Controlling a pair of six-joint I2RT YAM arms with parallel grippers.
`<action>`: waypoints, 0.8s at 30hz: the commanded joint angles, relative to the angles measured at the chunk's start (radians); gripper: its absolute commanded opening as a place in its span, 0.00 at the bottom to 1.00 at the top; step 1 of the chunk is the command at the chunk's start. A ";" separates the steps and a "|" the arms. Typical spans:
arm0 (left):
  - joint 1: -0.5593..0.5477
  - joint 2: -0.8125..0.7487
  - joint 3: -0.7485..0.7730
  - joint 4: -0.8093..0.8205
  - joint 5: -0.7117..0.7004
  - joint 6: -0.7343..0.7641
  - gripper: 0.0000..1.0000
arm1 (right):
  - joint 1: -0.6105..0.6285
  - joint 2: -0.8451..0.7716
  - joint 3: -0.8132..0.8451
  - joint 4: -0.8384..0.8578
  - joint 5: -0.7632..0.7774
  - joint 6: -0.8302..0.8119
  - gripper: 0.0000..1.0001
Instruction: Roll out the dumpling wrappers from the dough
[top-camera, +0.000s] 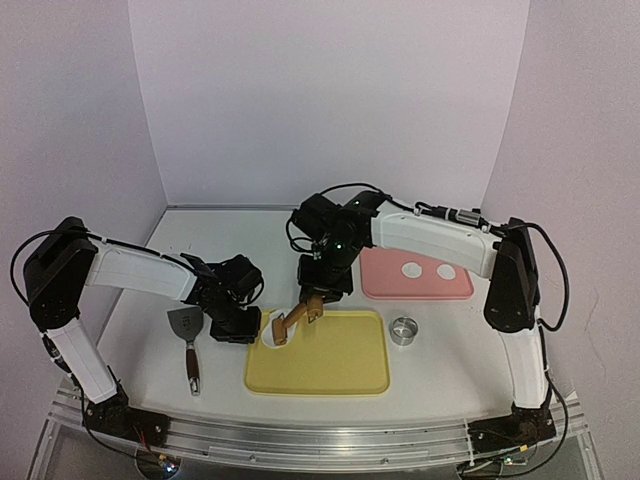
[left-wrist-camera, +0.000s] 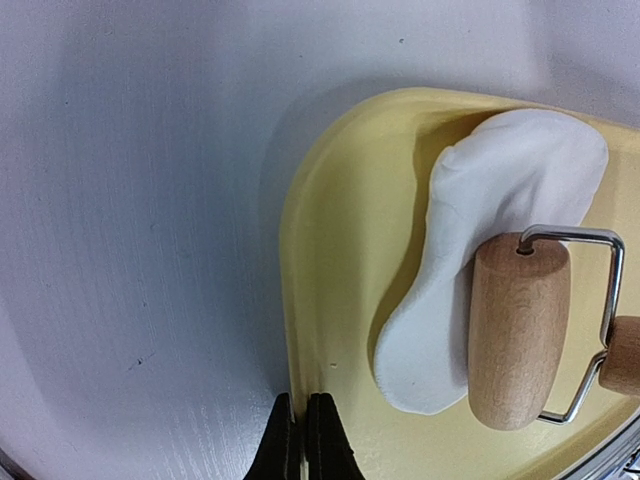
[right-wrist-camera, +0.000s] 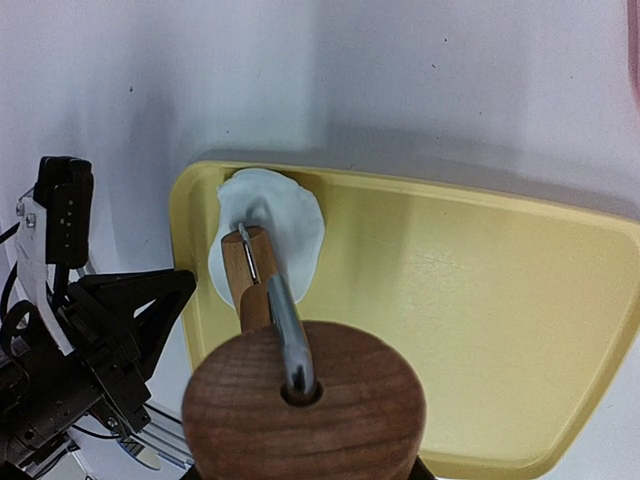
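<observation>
An irregular white dough piece (top-camera: 274, 331) lies in the left end of the yellow tray (top-camera: 340, 370). My right gripper (top-camera: 318, 296) is shut on the handle of a wooden roller (top-camera: 296, 320), and the drum rests on the dough. The left wrist view shows the drum (left-wrist-camera: 518, 330) on the dough (left-wrist-camera: 500, 200); the right wrist view shows the handle (right-wrist-camera: 305, 400) and the dough (right-wrist-camera: 290, 225). My left gripper (top-camera: 240, 326) is shut on the tray's left rim (left-wrist-camera: 300, 330). Two round dumpling wrappers (top-camera: 411, 269) (top-camera: 446, 271) lie on the pink board (top-camera: 385, 280).
A metal ring cutter (top-camera: 404, 330) stands right of the tray. A spatula with a dark handle (top-camera: 188, 350) lies left of the tray, beside the left gripper. White walls close in the back and both sides.
</observation>
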 joint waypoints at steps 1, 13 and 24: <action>-0.001 -0.040 -0.004 0.009 0.003 0.003 0.00 | -0.011 -0.084 -0.016 0.045 0.038 0.021 0.00; -0.001 -0.048 -0.011 0.015 0.002 -0.005 0.00 | -0.015 -0.097 -0.227 0.073 0.008 0.125 0.00; -0.001 -0.064 -0.035 0.017 -0.009 -0.017 0.00 | -0.020 -0.140 -0.405 0.007 0.113 0.096 0.00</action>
